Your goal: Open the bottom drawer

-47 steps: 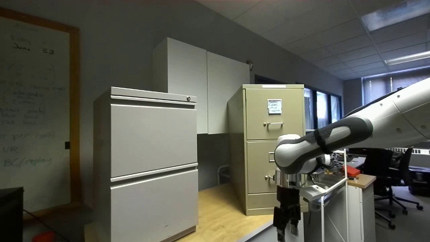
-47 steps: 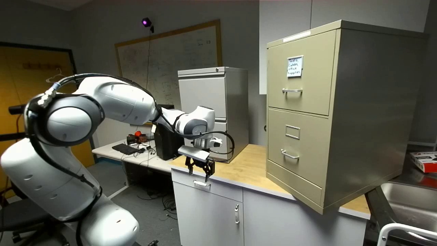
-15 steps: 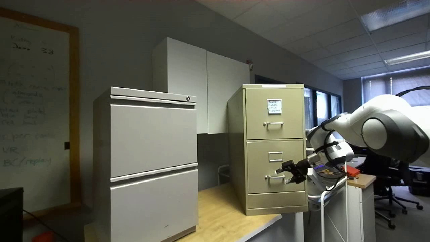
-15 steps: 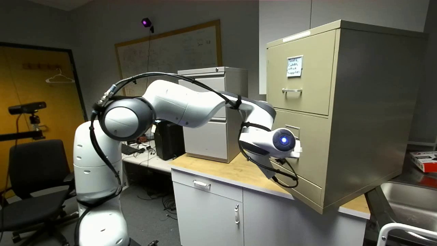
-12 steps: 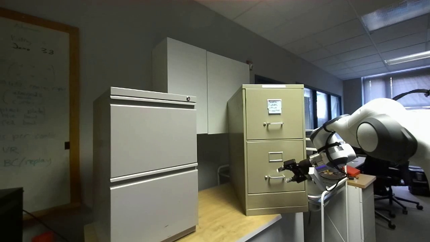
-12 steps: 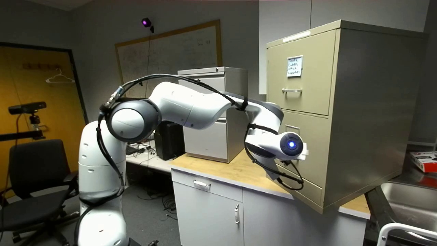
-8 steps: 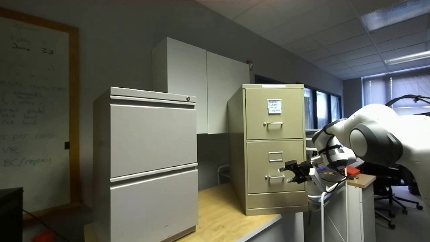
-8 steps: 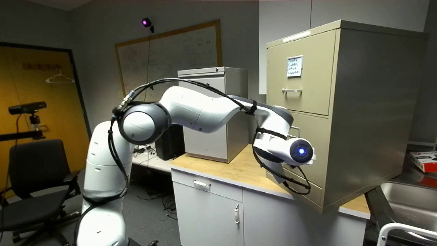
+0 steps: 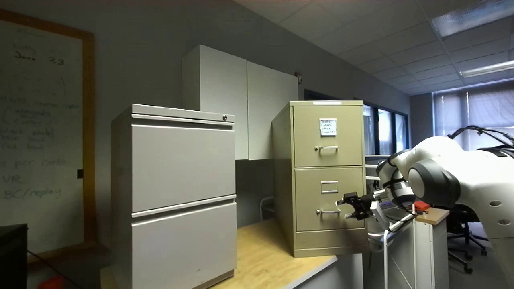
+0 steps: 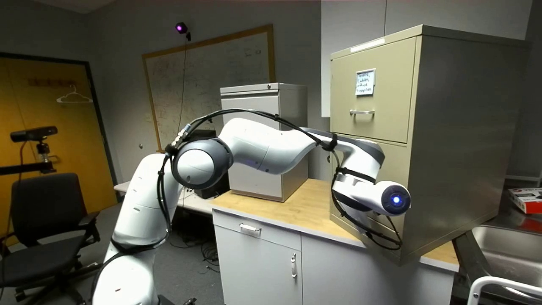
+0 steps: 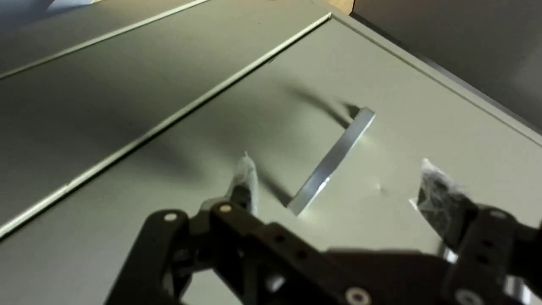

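The bottom drawer (image 9: pixel 309 192) of the tan filing cabinet is shut; it also shows in an exterior view (image 10: pixel 397 167), partly behind my arm. Its metal pull (image 9: pixel 327 212) is a flat bar across the drawer front. My gripper (image 9: pixel 343 209) is open and empty at the right end of the pull, one fingertip above its level and one below. In the wrist view the pull (image 11: pixel 330 163) lies between the spread fingers of my gripper (image 11: pixel 336 161), seemingly beyond the tips and untouched. The exact gap cannot be told. My wrist hides the gripper in an exterior view.
The tan upper drawer (image 9: pixel 349 136) with a paper label is shut above. A light-grey cabinet (image 9: pixel 182 168) shares the wooden counter (image 9: pixel 261 255). A white metal rail (image 9: pixel 386 261) stands below my wrist. A sink (image 10: pixel 514 250) lies beside the tan cabinet.
My gripper has turned from pointing down to facing the drawer front. Over the last second it has shifted slightly along the drawer away from the grey cabinet, still open. The drawer has not moved.
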Controlling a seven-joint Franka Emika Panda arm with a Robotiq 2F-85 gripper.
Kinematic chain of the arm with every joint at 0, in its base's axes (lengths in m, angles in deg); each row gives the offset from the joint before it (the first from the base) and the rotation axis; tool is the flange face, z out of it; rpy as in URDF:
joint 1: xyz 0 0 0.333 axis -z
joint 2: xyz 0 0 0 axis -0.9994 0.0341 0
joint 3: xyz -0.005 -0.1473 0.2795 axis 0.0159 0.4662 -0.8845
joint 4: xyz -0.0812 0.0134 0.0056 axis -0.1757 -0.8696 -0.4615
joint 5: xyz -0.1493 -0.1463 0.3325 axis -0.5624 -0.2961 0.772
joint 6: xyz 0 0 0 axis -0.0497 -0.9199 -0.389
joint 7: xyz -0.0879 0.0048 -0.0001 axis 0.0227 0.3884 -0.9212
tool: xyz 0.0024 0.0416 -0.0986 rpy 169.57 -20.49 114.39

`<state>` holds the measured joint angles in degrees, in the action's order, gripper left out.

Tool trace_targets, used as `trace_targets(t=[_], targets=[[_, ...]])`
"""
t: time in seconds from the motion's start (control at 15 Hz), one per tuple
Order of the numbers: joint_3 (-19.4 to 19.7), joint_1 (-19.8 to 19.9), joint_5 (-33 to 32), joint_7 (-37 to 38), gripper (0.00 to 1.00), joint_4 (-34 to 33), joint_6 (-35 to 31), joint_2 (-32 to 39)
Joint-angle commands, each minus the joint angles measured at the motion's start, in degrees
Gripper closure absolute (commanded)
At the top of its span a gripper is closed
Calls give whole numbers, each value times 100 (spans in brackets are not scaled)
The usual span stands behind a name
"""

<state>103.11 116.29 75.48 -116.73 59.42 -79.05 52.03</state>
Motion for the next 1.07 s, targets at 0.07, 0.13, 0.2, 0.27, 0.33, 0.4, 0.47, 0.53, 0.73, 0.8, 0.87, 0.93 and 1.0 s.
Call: trace_targets(t=[0.07, 0.13, 0.2, 0.27, 0.33, 0.4, 0.47, 0.53, 0.73, 0.8, 0.87, 0.93, 1.0], targets=[[-153, 192, -41, 626, 0, -920, 100, 541], [-170, 185, -122, 776, 0, -1086, 96, 656], [-186, 182, -209, 918, 0, -1210, 113, 756], [-203, 180, -296, 1043, 0, -1310, 125, 846], [-230, 177, -395, 1171, 0, -1419, 130, 957], [-263, 185, -484, 1281, 0, -1513, 135, 1068], [-294, 199, -580, 1384, 0, -1603, 138, 1196], [-330, 227, -677, 1489, 0, -1690, 168, 1307], [-385, 307, -850, 1743, 25, -1815, 307, 1453], [-385, 315, -913, 1792, 26, -1796, 325, 1415], [-386, 318, -980, 1876, 30, -1763, 404, 1342], [-355, 266, -1110, 1951, 39, -1714, 373, 1249], [-336, 223, -1273, 2096, 46, -1673, 431, 1141]])
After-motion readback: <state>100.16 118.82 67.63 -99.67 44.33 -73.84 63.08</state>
